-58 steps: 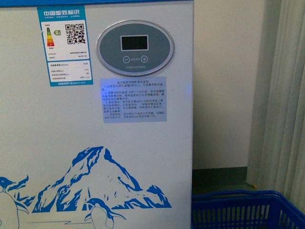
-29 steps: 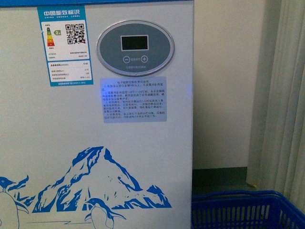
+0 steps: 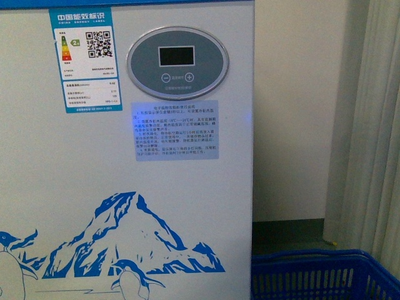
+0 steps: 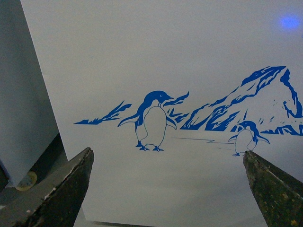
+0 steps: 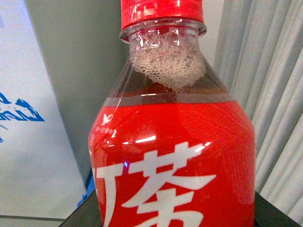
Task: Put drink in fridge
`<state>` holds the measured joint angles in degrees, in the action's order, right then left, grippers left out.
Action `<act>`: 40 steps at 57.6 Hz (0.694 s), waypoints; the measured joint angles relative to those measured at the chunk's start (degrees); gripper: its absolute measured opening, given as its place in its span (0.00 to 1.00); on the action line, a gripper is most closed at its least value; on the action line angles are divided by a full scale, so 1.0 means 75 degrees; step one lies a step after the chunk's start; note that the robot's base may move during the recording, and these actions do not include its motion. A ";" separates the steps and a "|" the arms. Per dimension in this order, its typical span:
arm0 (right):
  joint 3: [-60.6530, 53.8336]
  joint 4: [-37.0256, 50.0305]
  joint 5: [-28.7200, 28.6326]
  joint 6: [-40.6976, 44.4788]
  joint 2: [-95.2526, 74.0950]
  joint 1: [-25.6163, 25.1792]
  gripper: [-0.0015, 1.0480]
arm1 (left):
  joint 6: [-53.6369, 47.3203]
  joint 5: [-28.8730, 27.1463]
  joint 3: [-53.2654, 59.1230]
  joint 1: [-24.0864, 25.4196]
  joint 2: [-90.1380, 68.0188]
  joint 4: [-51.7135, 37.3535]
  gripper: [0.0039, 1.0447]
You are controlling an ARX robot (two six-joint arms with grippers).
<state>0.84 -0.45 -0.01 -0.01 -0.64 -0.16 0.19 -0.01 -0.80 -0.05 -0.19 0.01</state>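
The drink (image 5: 170, 156) fills the right wrist view: a clear bottle of brown liquid with foam at the neck, a red cap and a red label with white characters. My right gripper (image 5: 175, 216) is shut on its lower body, with dark fingers (image 5: 272, 215) showing at the frame's lower corners. The fridge (image 3: 125, 175) is a white chest with a blue mountain picture and an oval grey display (image 3: 177, 62). My left gripper (image 4: 168, 189) is open, empty, and faces the fridge (image 4: 165, 56) front with its penguin picture. Neither arm shows in the front view.
A blue lattice basket (image 3: 319, 275) stands on the floor right of the fridge. Behind it are a cream wall and a pale curtain (image 3: 375, 125). A grey panel (image 4: 19, 94) flanks the fridge in the left wrist view.
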 joint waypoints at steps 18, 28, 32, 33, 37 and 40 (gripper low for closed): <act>0.0000 0.0000 0.0000 0.0000 0.0000 0.0000 0.39 | 0.0000 -0.0003 0.0000 0.0000 0.0000 0.0000 0.92; 0.0000 -0.0009 0.0000 0.0003 0.0000 0.0000 0.39 | 0.0003 -0.0003 0.0000 0.0000 0.0000 0.0000 0.92; 0.0000 -0.0009 0.0000 -0.0003 0.0000 0.0000 0.39 | 0.0003 0.0000 0.0000 0.0000 0.0000 0.0000 0.92; 0.0000 -0.0009 0.0000 -0.0003 0.0000 0.0000 0.39 | 0.0000 0.0000 0.0000 0.0000 0.0000 0.0000 0.92; 0.0000 -0.0009 0.0000 -0.0003 0.0000 0.0000 0.39 | 0.0000 -0.0003 0.0000 0.0000 0.0000 0.0000 0.92; 0.0000 -0.0009 0.0000 0.0000 0.0000 0.0000 0.39 | 0.0000 0.0000 0.0000 0.0000 -0.0003 0.0000 0.92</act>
<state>0.84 -0.51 -0.01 -0.01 -0.64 -0.16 0.19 -0.01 -0.80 -0.05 -0.21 0.01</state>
